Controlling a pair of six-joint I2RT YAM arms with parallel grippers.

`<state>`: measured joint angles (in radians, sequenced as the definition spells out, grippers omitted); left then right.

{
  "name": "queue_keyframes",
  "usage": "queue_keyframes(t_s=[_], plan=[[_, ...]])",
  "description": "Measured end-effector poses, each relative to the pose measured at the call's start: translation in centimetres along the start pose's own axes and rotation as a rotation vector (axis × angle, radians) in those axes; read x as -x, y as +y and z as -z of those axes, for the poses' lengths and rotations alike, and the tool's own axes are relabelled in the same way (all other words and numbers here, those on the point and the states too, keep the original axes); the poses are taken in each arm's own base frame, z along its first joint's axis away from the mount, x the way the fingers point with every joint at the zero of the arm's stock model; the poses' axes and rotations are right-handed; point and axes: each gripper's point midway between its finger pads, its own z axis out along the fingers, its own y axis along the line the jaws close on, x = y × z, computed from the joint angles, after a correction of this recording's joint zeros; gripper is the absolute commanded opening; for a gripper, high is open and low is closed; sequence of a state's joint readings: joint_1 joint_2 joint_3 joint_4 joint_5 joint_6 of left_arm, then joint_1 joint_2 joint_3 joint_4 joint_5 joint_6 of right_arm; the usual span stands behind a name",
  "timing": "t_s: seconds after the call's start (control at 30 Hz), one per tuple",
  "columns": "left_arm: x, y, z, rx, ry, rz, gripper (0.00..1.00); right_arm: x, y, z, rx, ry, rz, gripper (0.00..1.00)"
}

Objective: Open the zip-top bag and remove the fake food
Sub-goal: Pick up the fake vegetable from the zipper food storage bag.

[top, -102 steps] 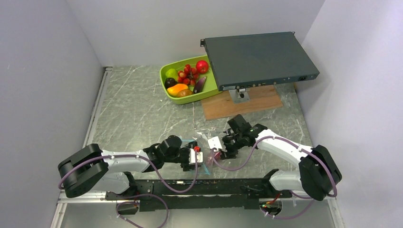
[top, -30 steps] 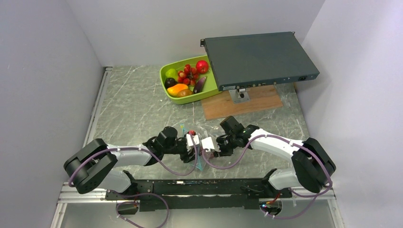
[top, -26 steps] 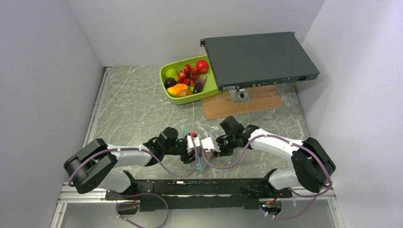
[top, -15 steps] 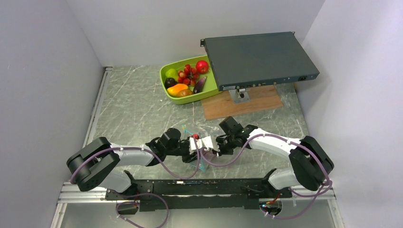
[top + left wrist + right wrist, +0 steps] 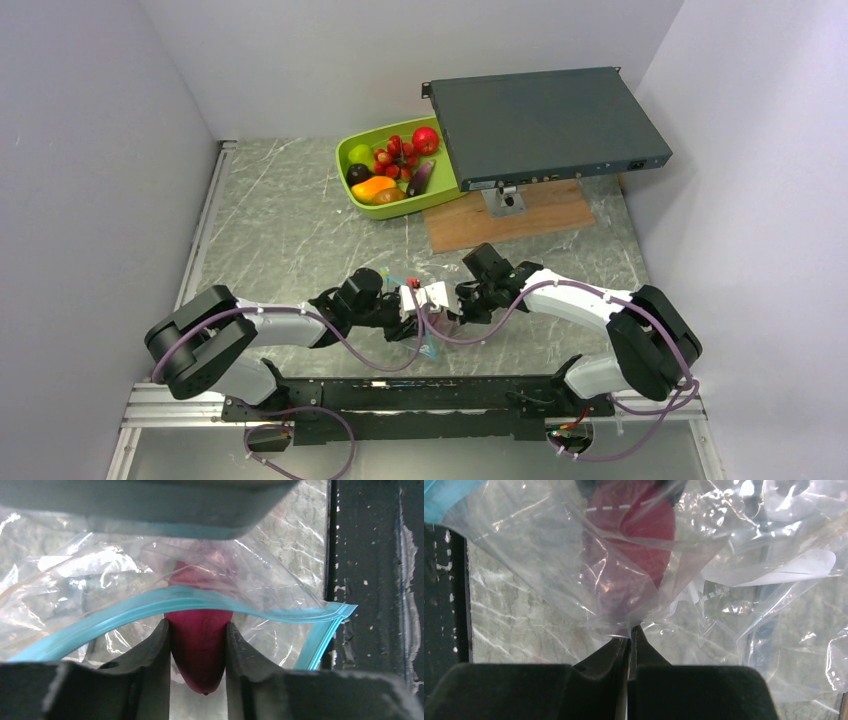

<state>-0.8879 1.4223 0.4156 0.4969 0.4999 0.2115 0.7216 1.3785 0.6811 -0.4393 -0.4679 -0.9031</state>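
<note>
At near centre, the left gripper (image 5: 198, 630) clamps the food (image 5: 199, 660) at the bag (image 5: 270, 592) mouth, the right gripper (image 5: 629, 630) pinches bag film, arms converging low.

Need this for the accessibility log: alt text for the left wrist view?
The left gripper has its jaws clamped on a dark red fake food piece that pokes out past the blue zip strip of the clear zip-top bag. Marbled table lies beneath, a black rail at right.
</note>
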Motion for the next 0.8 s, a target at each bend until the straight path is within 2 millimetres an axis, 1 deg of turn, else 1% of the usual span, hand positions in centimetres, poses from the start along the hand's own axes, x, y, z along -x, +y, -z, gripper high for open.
queue_keyframes(t_s=[0.03, 0.07, 0.1, 0.13, 0.23, 0.37, 0.5, 0.67, 0.73, 0.8], plan=[[0.0, 0.0, 0.0, 0.001, 0.001, 0.010, 0.22, 0.0, 0.0, 0.0, -0.001, 0.001, -0.003, 0.04], [-0.1, 0.1, 0.1, 0.004, 0.002, 0.019, 0.18, 0.0, -0.1, 0.0, -0.007, 0.001, -0.004, 0.04], [0.0, 0.2, 0.2, 0.008, 0.002, 0.028, 0.11, 0.0, -0.4, 0.0, -0.017, 0.002, -0.005, 0.04], [0.0, 0.3, 0.4, 0.016, 0.002, 0.040, 0.08, 0.0, -0.6, 0.0, -0.026, 0.003, -0.003, 0.04], [0.8, 0.8, 1.1, 0.050, -0.024, 0.077, 0.00, 0.0, -1.3, 0.1, -0.061, 0.012, 0.007, 0.03], [1.9, 1.7, 2.6, 0.123, -0.087, 0.145, 0.00, 0.1, -2.0, 0.2, -0.091, 0.017, 0.016, 0.03], [1.8, 2.5, 3.3, 0.174, -0.118, 0.233, 0.00, 0.0, -2.3, 0.2, -0.104, 0.024, 0.018, 0.02], [1.9, 3.2, 3.6, 0.203, -0.132, 0.282, 0.00, -0.2, -2.4, 0.3, -0.113, 0.033, 0.018, 0.02], [1.9, 3.7, 4.0, 0.233, -0.134, 0.297, 0.00, -0.2, -2.5, 0.3, -0.117, 0.036, 0.019, 0.02], [2.4, 4.3, 4.7, 0.274, -0.156, 0.311, 0.00, -0.3, -2.6, 0.3, -0.120, 0.038, 0.017, 0.02]])
